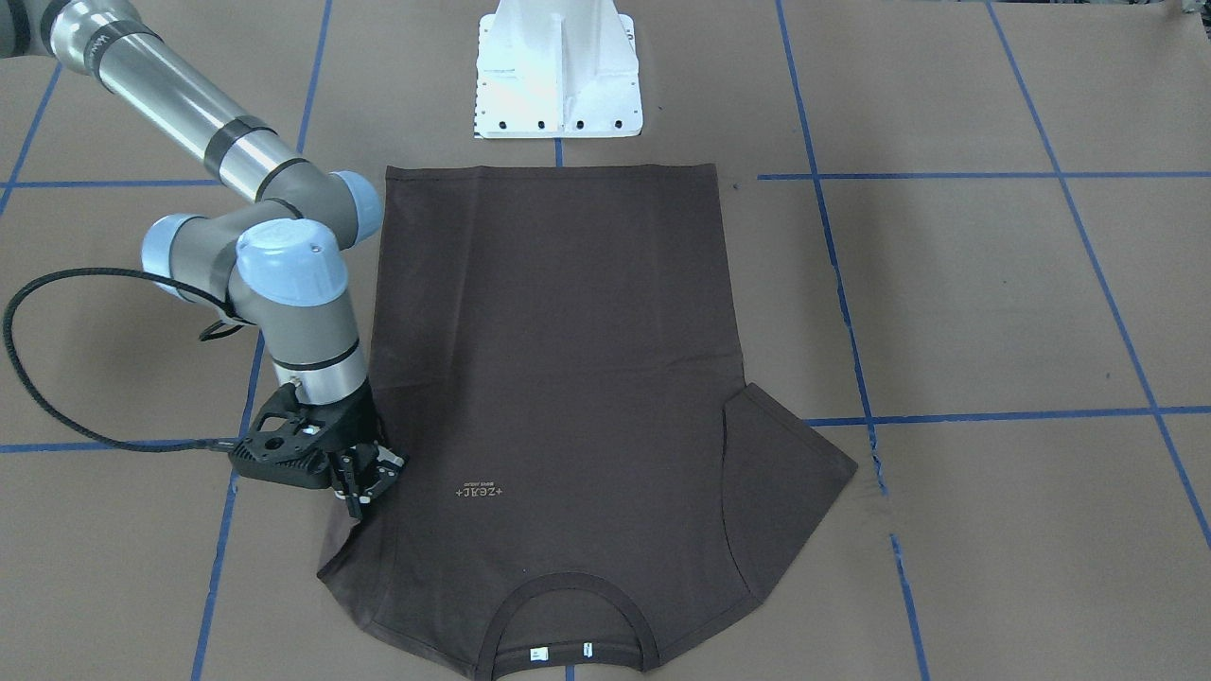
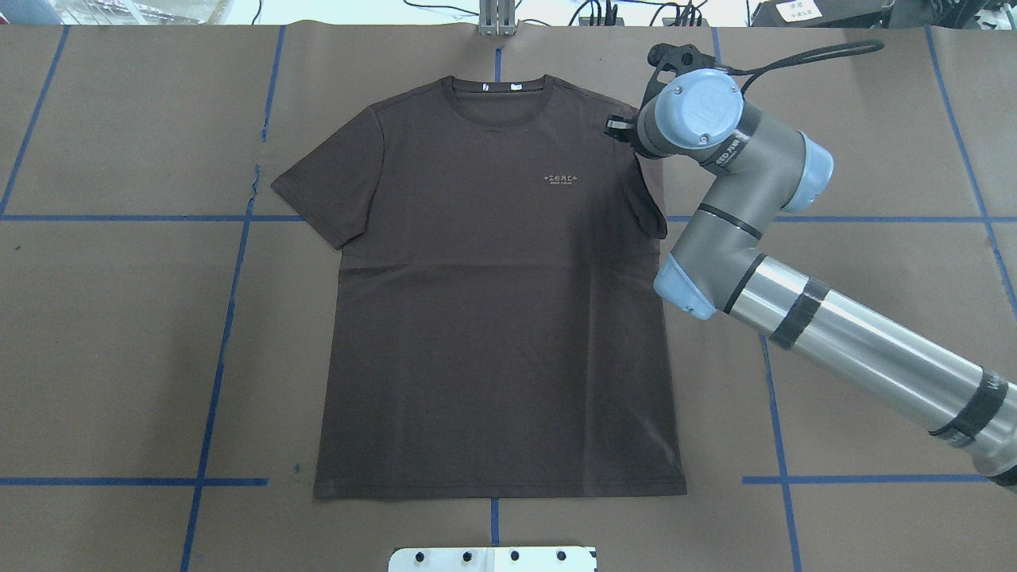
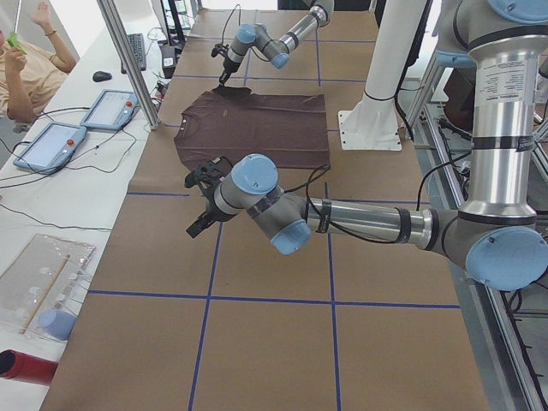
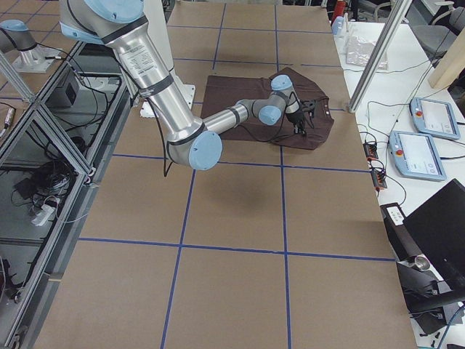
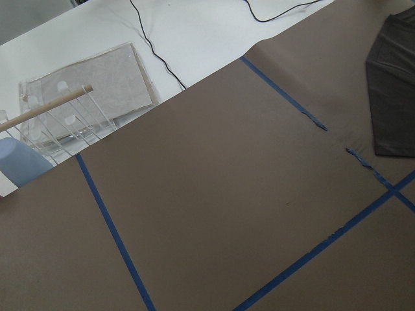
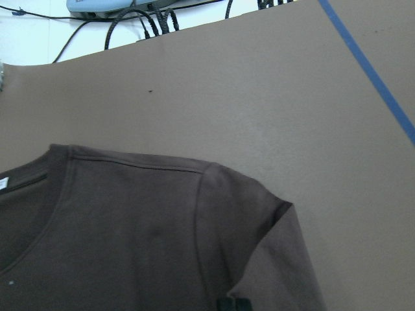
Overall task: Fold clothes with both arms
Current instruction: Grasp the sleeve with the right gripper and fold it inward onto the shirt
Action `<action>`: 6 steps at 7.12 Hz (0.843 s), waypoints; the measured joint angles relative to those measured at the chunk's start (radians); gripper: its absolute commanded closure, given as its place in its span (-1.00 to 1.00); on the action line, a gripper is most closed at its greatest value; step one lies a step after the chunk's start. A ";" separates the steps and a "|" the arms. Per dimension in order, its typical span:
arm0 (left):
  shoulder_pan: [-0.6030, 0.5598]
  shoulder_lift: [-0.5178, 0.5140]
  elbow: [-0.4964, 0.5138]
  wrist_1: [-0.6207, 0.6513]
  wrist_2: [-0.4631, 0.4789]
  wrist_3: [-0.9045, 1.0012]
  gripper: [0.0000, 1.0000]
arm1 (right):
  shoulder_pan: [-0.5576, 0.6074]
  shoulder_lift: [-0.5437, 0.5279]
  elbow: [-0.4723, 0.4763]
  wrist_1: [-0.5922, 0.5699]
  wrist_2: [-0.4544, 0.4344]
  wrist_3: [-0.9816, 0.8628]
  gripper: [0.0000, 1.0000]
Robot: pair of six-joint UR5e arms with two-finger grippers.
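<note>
Surface (image 2: 119,357): brown paper, matte, gridded with blue tape lines (image 2: 230,318). A white pedestal base (image 1: 558,76) stood at top centre of the front-facing view, just beyond the hem. In the left side view, two control tablets (image 3: 51,145) lay on a white bench at the left edge, with a person (image 3: 30,68) in the upper left corner. Nothing lay on the T-shirt except the gripper.

T-shirt (image 2: 493,318): dark brown, soft knit, spread flat face-up at the centre of the overhead view. Its ribbed round collar (image 2: 496,99) was toward the top, and a small pale logo (image 2: 561,179) sat right of centre.

Right arm (image 2: 858,342): silver tube with light blue caps, entering from the lower right of the overhead view, elbow bent and wrist pointing down. The right gripper (image 1: 364,492) was at the lower left of the front-facing view. Its fingers were nearly together, pinching the sleeve (image 1: 345,558), whose fabric rose to the tips.

Left arm (image 3: 368,223): stretched low across the middle of the left side view. The left gripper (image 3: 197,227) was over bare paper, apart from the shirt. It was wide open.
</note>
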 measured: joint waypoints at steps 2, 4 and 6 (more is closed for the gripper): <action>0.000 -0.001 -0.002 0.000 0.000 -0.002 -1.00 | -0.048 0.049 -0.020 -0.023 -0.059 0.045 -0.98; 0.000 -0.002 -0.003 0.000 0.000 -0.005 -1.00 | -0.071 0.059 -0.034 -0.020 -0.084 0.044 -1.00; 0.000 -0.003 -0.003 -0.001 -0.001 -0.007 -1.00 | -0.048 0.086 -0.032 -0.032 -0.047 -0.007 -1.00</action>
